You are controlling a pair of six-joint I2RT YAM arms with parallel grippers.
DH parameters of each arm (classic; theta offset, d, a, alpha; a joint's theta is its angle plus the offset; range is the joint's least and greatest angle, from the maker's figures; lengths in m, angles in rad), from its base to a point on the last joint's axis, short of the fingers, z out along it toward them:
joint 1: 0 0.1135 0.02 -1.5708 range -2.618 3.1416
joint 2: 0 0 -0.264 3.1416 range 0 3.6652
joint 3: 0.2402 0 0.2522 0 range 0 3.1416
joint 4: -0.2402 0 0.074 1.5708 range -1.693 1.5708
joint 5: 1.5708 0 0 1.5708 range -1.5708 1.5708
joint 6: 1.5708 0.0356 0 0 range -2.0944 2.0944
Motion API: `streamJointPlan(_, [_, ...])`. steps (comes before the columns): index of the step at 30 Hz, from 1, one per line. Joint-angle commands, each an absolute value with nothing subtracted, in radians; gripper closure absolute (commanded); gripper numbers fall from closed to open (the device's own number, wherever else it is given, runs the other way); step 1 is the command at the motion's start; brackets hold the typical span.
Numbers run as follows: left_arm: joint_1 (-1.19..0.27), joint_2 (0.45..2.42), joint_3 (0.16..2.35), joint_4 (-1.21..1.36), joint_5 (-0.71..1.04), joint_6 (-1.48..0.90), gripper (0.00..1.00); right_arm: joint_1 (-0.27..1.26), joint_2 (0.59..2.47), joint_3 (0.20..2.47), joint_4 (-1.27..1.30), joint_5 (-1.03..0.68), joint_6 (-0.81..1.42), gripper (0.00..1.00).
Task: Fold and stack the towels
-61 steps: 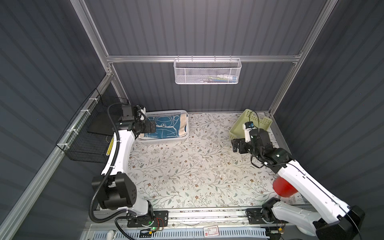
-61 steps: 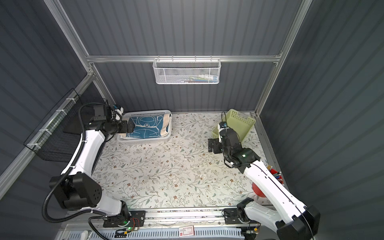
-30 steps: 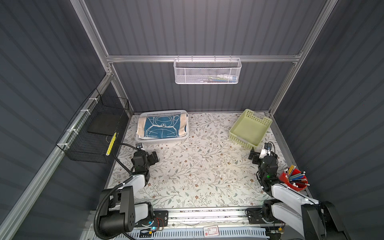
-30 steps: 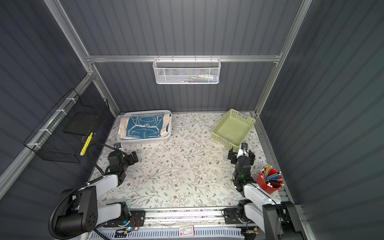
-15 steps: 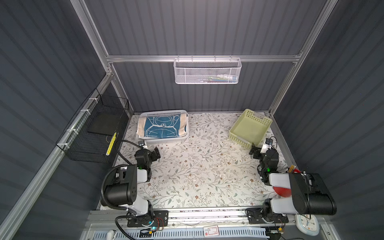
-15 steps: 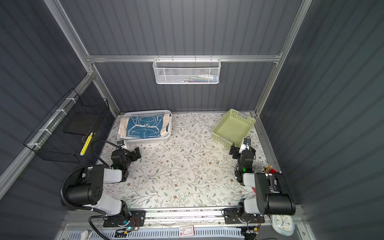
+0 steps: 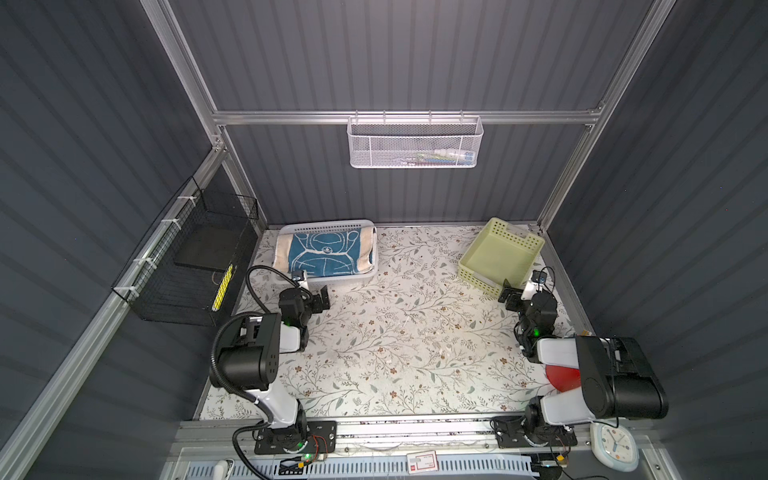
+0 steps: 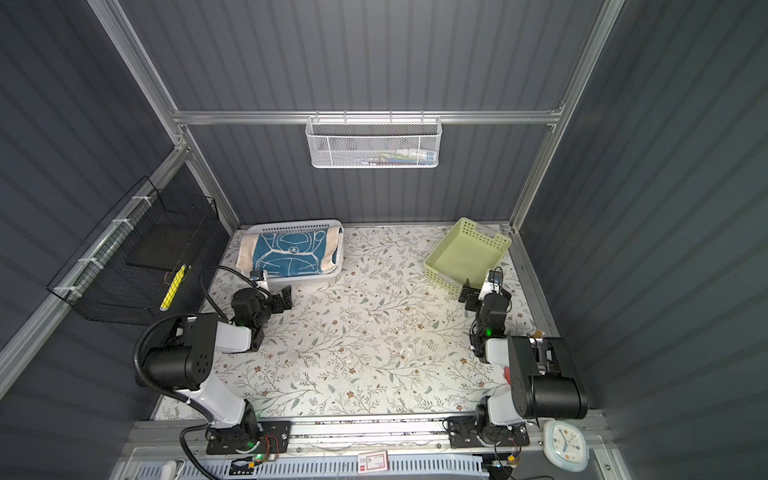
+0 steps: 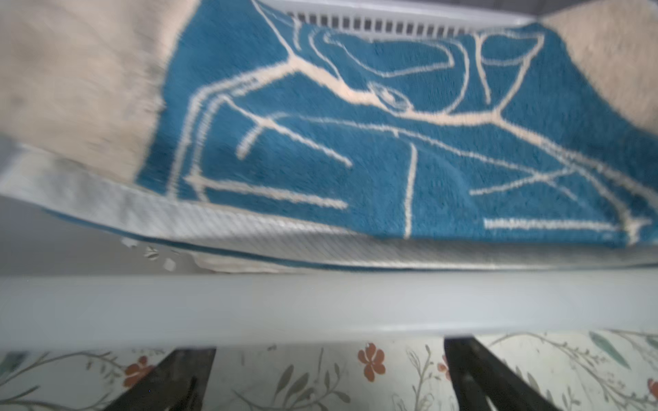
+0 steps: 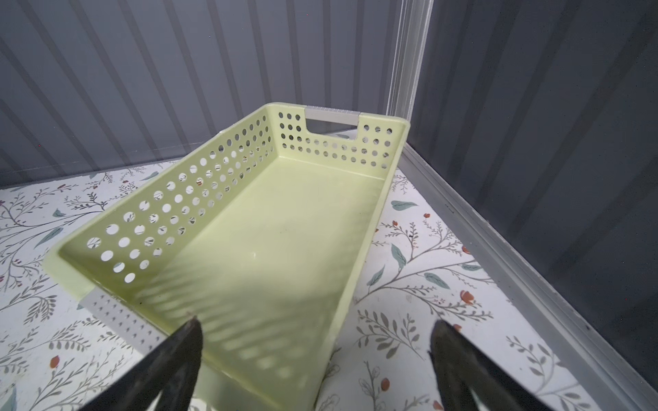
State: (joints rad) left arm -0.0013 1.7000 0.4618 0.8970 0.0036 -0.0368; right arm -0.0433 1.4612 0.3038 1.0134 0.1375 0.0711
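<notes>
Both arms were mounted on black base plates (image 7: 295, 436) bolted to the rail (image 7: 415, 428). The left arm (image 7: 249, 357) and the right arm (image 7: 611, 382) had fat matte-black cylindrical joints linked by glossy white shells. A ribbed black cable (image 7: 214, 353) looped beside the left arm's big joint, on the side away from the rail. Small green lights (image 7: 286, 322) glowed at the wrists. The left pincer (image 9: 325, 380) and right pincer (image 10: 317, 370) had plain black fingers.

left gripper (image 9: 325, 354), right gripper (image 10: 317, 324) spread (empty)
</notes>
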Motion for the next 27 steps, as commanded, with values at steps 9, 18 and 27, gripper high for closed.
streamJointPlan(9, [-0.026, 1.709, 0.474, 0.888, -0.060, 0.009, 0.00, -0.047, 1.459, 0.308, 1.008, 0.133, 0.081, 0.01])
streamJointPlan(18, [-0.026, 1.717, 0.478, 0.899, -0.067, 0.011, 0.00, -0.047, 1.459, 0.308, 1.008, 0.133, 0.081, 0.01])
streamJointPlan(27, [-0.052, 1.716, 0.479, 0.893, -0.107, 0.023, 0.00, -0.047, 1.457, 0.307, 1.009, 0.133, 0.081, 0.01])
